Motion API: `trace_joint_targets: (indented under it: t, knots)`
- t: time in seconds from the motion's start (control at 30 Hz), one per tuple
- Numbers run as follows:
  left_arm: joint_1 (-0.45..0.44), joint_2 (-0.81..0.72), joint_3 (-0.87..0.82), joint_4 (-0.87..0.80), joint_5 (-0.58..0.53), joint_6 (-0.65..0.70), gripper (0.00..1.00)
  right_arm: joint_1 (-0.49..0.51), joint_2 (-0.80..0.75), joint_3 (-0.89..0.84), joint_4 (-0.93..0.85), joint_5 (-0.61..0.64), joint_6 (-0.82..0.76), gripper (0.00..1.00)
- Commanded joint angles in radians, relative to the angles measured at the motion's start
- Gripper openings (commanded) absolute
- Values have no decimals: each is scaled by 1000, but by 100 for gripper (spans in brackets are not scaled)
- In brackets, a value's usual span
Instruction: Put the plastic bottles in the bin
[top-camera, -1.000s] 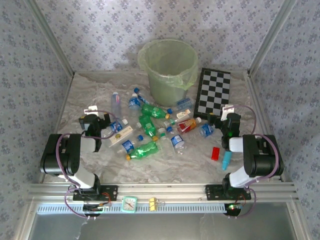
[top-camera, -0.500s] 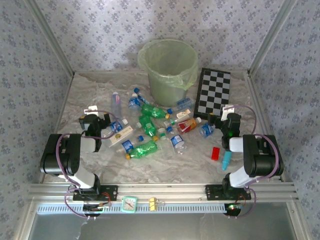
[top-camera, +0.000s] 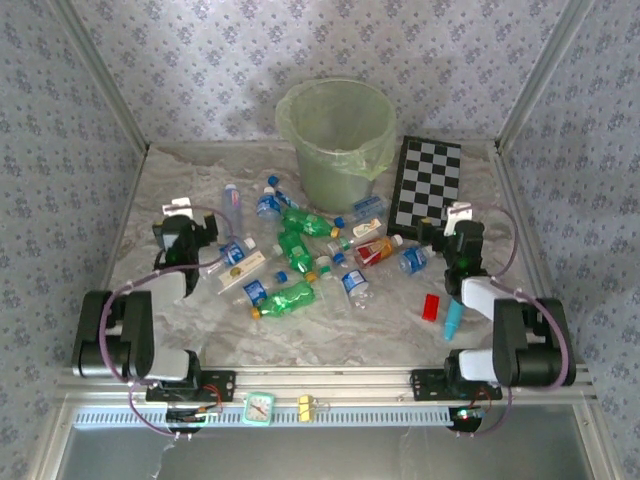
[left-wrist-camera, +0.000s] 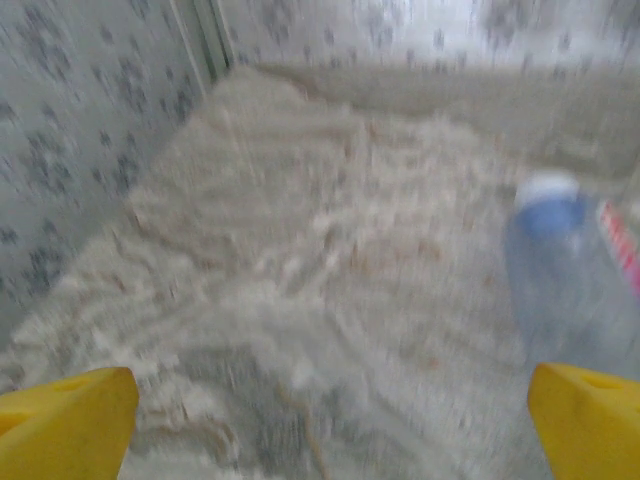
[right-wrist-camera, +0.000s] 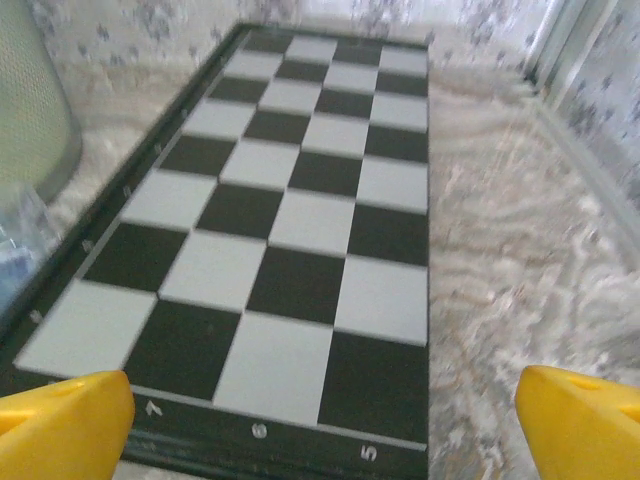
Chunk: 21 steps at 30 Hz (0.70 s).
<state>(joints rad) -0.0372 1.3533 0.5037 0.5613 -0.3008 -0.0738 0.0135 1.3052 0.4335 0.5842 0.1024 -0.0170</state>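
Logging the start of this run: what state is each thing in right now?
left gripper: jaws open, empty.
right gripper: jaws open, empty.
bin: upright, bag-lined, no bottle seen inside.
plastic bottles: lying scattered on the table, outside the bin.
chequered board: lying flat.
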Motion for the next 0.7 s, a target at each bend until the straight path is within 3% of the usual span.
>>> trace_joint_targets:
  t: [0.0, 0.13, 0.3, 0.43, 0.67]
  knots:
    - [-3, -107, 71, -147, -47, -83, 100, 12, -95, 128, -280, 53, 98, 100]
    - [-3, -174, 150, -329, 19, -258, 100, 42, -138, 271, -588, 5, 238, 100]
    - [-46, -213, 105, -298, 179, -408, 100, 135, -178, 357, -835, 60, 450, 100]
    - [-153, -208, 104, -298, 208, -453, 100, 218, -215, 388, -983, 115, 615, 100]
    - [-340, -159, 140, -281, 182, -477, 100, 317, -241, 373, -1148, 82, 899, 100]
